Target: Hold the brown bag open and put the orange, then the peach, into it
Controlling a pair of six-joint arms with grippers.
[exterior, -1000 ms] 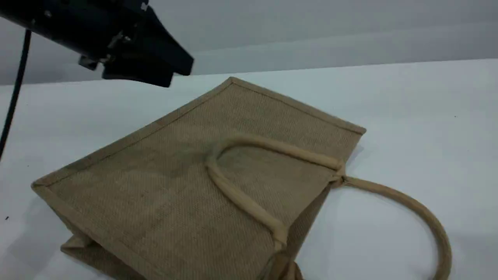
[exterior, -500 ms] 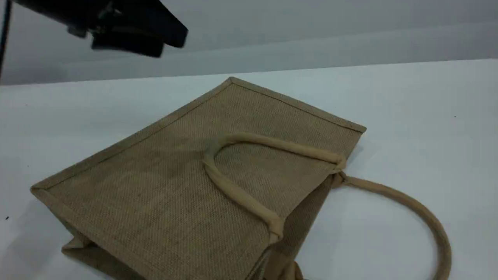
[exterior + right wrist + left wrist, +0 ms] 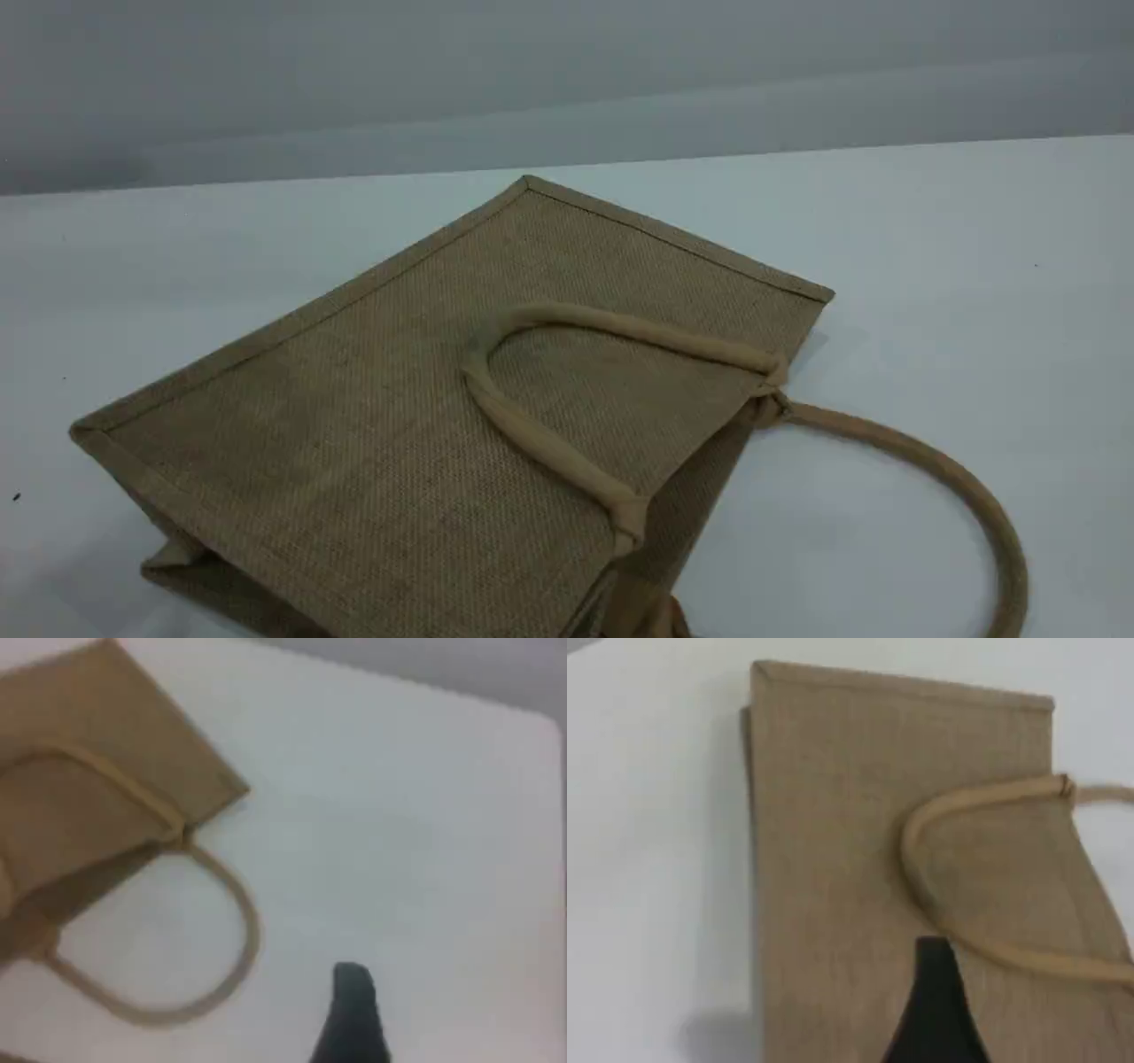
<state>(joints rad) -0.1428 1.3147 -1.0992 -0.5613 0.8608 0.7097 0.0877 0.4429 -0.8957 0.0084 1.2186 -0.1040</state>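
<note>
The brown bag (image 3: 390,425) lies flat on its side on the white table (image 3: 974,266), one beige handle (image 3: 549,443) folded across its upper panel and the other handle (image 3: 966,487) looped out onto the bare tabletop by the mouth. Neither the orange nor the peach can be seen in any view — whether they sit inside the bag or somewhere out of frame cannot be told. The left gripper (image 3: 935,1010) hangs above the bag's panel near the folded handle, its jaws spread and empty; the right gripper (image 3: 350,1010) hovers over bare table just beside the outer loop, its jaws too spread with nothing between them. Neither arm shows in the scene view. The risks from here are plain: the bag's mouth looks collapsed, so a pinch that catches both fabric layers rather than one handle would likely keep it closed, and the soft jute could sag or slide when lifted — leaving a round fruit to roll away.
</note>
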